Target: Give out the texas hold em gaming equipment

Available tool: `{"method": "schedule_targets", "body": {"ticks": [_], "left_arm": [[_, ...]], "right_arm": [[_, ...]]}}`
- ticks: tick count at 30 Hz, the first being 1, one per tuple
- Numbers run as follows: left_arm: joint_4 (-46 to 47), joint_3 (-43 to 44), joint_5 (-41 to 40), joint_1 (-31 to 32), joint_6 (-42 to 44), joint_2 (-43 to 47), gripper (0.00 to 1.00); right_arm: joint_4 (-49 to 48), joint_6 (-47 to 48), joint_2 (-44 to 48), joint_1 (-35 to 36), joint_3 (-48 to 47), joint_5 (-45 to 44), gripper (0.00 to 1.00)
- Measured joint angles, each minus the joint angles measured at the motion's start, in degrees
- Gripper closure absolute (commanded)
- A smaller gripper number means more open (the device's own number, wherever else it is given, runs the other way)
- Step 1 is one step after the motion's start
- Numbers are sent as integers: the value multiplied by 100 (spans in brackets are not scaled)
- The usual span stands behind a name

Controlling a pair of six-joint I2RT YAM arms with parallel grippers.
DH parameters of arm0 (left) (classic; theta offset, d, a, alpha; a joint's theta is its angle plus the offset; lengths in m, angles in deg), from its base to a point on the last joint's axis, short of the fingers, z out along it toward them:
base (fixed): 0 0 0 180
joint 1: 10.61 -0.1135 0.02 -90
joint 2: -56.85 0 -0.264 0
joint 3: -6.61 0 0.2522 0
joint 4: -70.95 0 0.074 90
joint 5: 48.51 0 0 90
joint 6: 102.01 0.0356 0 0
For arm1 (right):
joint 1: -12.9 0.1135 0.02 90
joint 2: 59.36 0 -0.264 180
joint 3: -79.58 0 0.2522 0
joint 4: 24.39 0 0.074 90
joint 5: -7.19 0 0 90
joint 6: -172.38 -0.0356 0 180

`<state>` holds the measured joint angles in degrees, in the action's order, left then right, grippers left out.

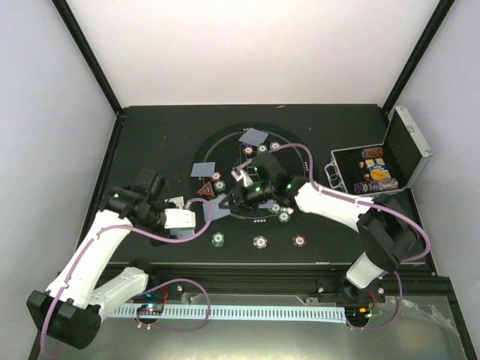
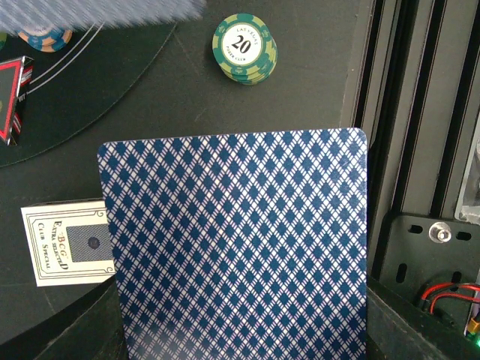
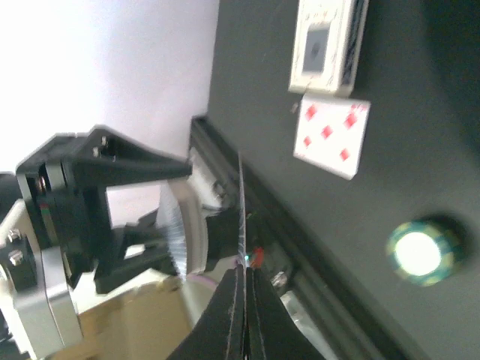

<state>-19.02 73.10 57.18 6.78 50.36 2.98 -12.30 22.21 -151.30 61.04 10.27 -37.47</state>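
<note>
Left tool [image 1: 191, 220] is closed on a deck of blue-backed cards [image 2: 232, 247]. The deck's diamond-patterned back fills most of the left wrist view, and its lower edge runs out of frame. Right tool [image 3: 244, 294] is pinched shut on a single card [image 3: 241, 210], which its own camera sees edge-on as a thin upright line rising from the tips.

Read the top view as a clock with the round black mat [image 1: 225, 146] at its hub. The right tool hangs over the mat near the centre, and the left tool sits at about 8 o'clock, just off the rim.

A card box [image 2: 67, 244] lies flat on the desk [image 1: 150, 142] at 9 o'clock of the blue-backed deck, partly hidden behind it. A face-up card with red diamonds [image 3: 334, 139] lies just beside the box. A green chip stack [image 2: 244, 49] marked 20 stands off the mat at about 7 o'clock.

A red triangle marker [image 1: 206, 190] rests on the mat at 9 o'clock. Two more chips [image 1: 260, 241] lie at 6 o'clock, off the mat. Other chips and blue-grey cards [image 1: 255, 137] are spread round the ring.

A silver case [image 1: 409, 142] stands open at 3 o'clock, with chips inside.
</note>
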Motion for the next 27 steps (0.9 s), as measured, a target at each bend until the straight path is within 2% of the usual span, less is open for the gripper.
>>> {"method": "schedule_targets", "body": {"ticks": [2,5,6,10,14,16,19,22,24,27], "left_arm": [[-2,0,-2,0,0,0,99],[-2,0,-2,0,0,0,98],[-2,0,-2,0,-2,0,98],[-4,0,-2,0,-4,2,98],[-9,0,-2,0,-9,31,98],[-7,0,-2,0,-15,28,99],[-9,2,2,0,-33,28,98],[-9,4,2,0,-46,28,98],[-9,4,0,0,-46,28,98],[-9,7,0,0,-46,26,98]], "right_arm": [[800,557,2,-254,-446,-166,99],[2271,1572,-181,-540,-1547,-920,99],[2872,1987,-369,-612,-2168,-1410,99],[4291,3088,-1261,-647,-3969,-3233,99],[5460,3731,-2498,-619,-5449,-5307,99],[5827,3921,-2999,-610,-5941,-5960,99],[6061,4330,-3552,-568,-6369,-6798,99],[5980,4872,-3729,-426,-6360,-7370,99],[5578,5427,-3727,-264,-6107,-7683,99],[4472,6441,-3526,13,-5101,-7934,99]]}}
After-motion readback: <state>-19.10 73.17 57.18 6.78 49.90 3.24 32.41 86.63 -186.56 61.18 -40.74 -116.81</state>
